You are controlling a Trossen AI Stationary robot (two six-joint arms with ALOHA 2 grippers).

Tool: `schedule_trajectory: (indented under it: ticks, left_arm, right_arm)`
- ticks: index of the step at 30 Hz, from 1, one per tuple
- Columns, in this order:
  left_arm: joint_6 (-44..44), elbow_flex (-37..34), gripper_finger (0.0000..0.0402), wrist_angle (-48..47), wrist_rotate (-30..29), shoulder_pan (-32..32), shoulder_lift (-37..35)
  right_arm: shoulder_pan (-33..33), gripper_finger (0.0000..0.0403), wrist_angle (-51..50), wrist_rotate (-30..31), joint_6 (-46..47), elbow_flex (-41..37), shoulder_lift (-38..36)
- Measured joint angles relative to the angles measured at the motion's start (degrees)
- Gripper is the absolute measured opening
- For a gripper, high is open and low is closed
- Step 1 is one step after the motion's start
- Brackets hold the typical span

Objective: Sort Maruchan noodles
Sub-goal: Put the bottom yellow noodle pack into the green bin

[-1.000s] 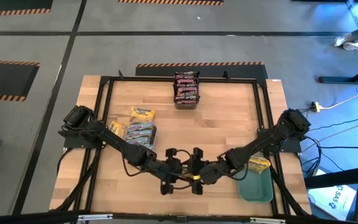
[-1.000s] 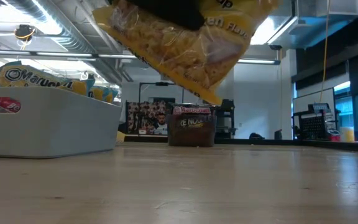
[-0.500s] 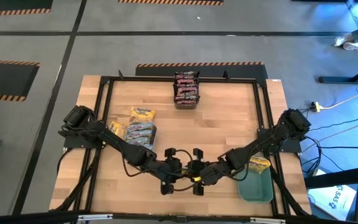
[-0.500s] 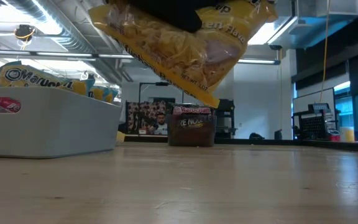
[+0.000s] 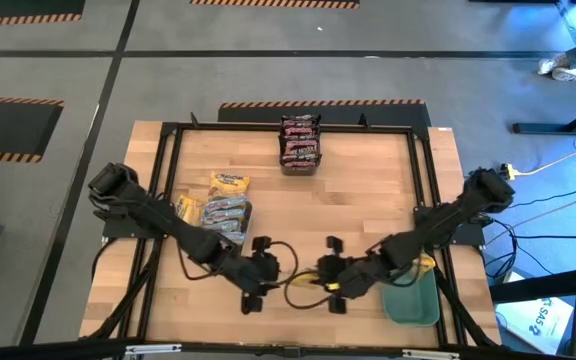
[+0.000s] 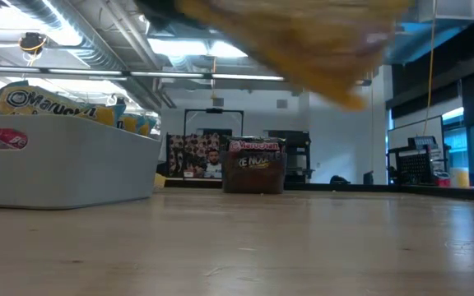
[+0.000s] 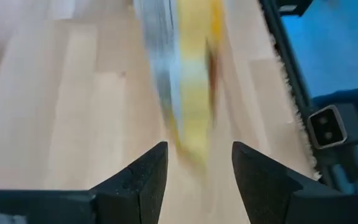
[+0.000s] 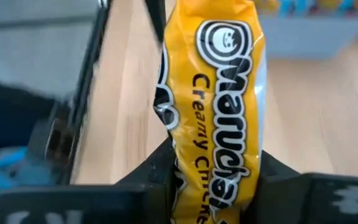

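My right gripper (image 8: 213,180) is shut on a yellow Maruchan noodle packet (image 8: 216,93) above the table's near middle (image 5: 320,285). The low view shows that packet as a blur high over the wood (image 6: 303,33). My left gripper (image 7: 197,168) stands open just left of it (image 5: 266,285), with the packet (image 7: 188,81) ahead of its fingertips. More packets fill the grey tray (image 5: 223,215). Dark brown packets (image 5: 300,143) are stacked at the far middle. My right gripper pinches the yellow packet between its two fingers at the packet's near end (image 8: 210,168). The packet reaches out lengthwise ahead of the fingers and bulges between them. It is lifted clear of the table.
A teal tray (image 5: 413,300) sits at the near right with a yellow packet (image 5: 418,265) at its far rim. The grey tray (image 6: 64,168) stands at the left in the low view. A black frame (image 5: 298,128) borders the wooden table.
The two grippers have drawn apart, the left toward the table's left edge and the right toward its right edge, both rising. The yellow packet has gone up and rightward with my right gripper, and my left gripper has come away from it.
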Motion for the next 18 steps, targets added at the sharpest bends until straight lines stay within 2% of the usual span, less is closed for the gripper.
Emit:
schedule_trajectory:
  ticks: [4,7,13,18]
  left_arm:
    - [2.3,0.0,0.0174,-1.0,-3.9,-2.3,0.1]
    - [4.2,0.0,0.0174,-0.5,-4.5,-3.2,1.4]
    - [5.9,0.0,0.0174,3.1,-5.6,-3.3,4.3]
    - [7.1,0.0,0.0174,3.9,-4.8,-2.7,6.3]
  right_arm:
    - [3.6,0.0086,-12.4,-4.1,10.1,0.0,-4.6]
    - [7.4,0.0093,-21.8,-7.4,19.5,0.0,-7.9]
    - [16.9,0.0087,-39.8,-9.9,38.5,0.1,-13.8]
    - [23.6,0.009,-50.7,-11.5,46.0,-0.2,-14.3]
